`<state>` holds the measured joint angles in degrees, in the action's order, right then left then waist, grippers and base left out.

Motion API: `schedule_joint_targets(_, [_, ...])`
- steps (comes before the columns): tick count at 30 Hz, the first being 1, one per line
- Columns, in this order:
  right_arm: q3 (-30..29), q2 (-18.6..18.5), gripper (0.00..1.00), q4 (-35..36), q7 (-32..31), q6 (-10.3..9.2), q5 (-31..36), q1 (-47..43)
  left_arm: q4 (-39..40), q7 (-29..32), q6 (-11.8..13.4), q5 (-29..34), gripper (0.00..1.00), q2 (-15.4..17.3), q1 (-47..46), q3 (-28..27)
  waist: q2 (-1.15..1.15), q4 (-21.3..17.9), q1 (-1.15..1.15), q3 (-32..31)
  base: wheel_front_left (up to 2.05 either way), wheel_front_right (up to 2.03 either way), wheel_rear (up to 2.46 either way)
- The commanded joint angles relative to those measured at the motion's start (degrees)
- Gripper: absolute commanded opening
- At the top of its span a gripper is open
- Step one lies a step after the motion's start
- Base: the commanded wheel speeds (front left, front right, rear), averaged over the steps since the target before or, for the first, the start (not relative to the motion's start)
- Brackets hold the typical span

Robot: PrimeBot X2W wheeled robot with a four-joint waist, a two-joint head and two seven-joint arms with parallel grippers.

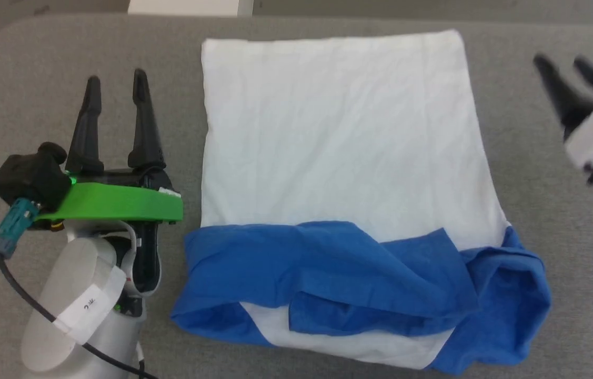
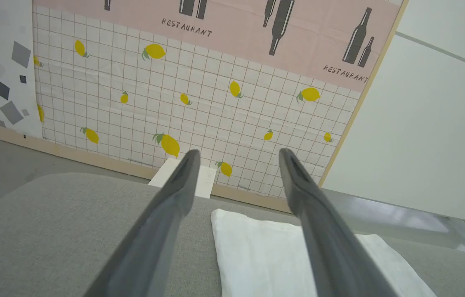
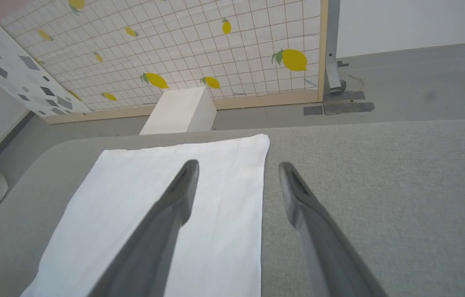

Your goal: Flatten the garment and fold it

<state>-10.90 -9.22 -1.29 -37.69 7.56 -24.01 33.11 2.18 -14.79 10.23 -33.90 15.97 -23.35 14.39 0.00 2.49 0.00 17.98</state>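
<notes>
- Garment is seen laid on a grey padded surface, its white body spread flat toward the far side and its blue sleeves bunched in folds along the near side.
- Bare grey surface is left open on both sides of the cloth, and the far hem lies just short of the surface's far rim.
- The left gripper is held just beside the cloth's left edge, fingers parted wide with nothing between them.
- The right gripper is held off the right edge, likewise spread and empty. In the head view it is blurred and cut off by the frame.
- The neckline is hidden under the blue folds.
- A white block is seen on the floor beyond the surface, before a lemon-patterned wall panel.
</notes>
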Motion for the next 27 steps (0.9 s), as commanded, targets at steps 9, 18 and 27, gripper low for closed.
schedule_joint_targets(9, [2.5,-5.5,1.0,-13.8,-10.4,-0.08,11.7,22.1,0.8,-0.2,-4.7,5.3,1.0,-5.4,-1.2,-2.3,0.0,6.9,0.0,14.5,0.0,0.0,0.0])
schedule_joint_targets(18, [7.4,-8.9,1.0,-23.0,-18.2,-0.08,20.6,32.6,2.1,-0.2,-6.8,8.2,1.0,-8.8,-2.3,-4.5,0.0,10.5,0.0,20.2,0.0,0.0,0.0])
schedule_joint_targets(27, [10.9,-10.3,1.0,-27.0,-23.9,-0.08,21.1,33.1,2.0,-0.2,-8.8,9.6,1.0,-11.0,-1.8,-5.9,0.0,12.2,0.0,22.0,0.0,0.0,0.0])
